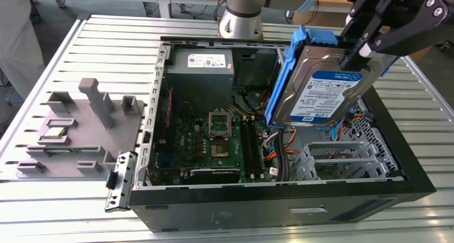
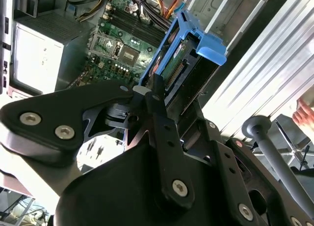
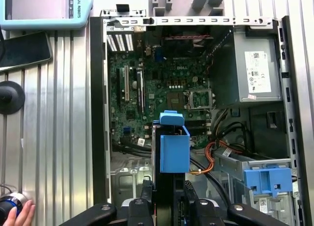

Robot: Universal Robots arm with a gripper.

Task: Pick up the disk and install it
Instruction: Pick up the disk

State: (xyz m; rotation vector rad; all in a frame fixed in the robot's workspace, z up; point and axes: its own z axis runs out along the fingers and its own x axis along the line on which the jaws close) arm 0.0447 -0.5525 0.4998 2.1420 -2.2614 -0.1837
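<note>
Claw (image 1: 358, 51) is clamped on the disk (image 1: 319, 91), gripping it at its upper end. The disk is off the bench (image 1: 106, 41), in the air, tilted, label side facing the exterior camera, blue frame along its edge and top. It hangs over the open computer case (image 1: 284, 192), on the exterior view's right half, above the metal drive cage (image 1: 341, 155) and the cables. Motherboard (image 1: 212, 136) and grey power supply (image 1: 202, 67) sit inside the case toward the exterior view's left of the disk. Both wrist views show the disk (image 3: 174, 147) (image 2: 176, 64) edge-on between the claw's fingers, with the case interior beyond it. First wrist view: a separate blue bracket (image 3: 267, 179) sits at the cage. A grey fixture plate (image 1: 78, 131) lies on the bench beside the case, on the exterior view's left.
</note>
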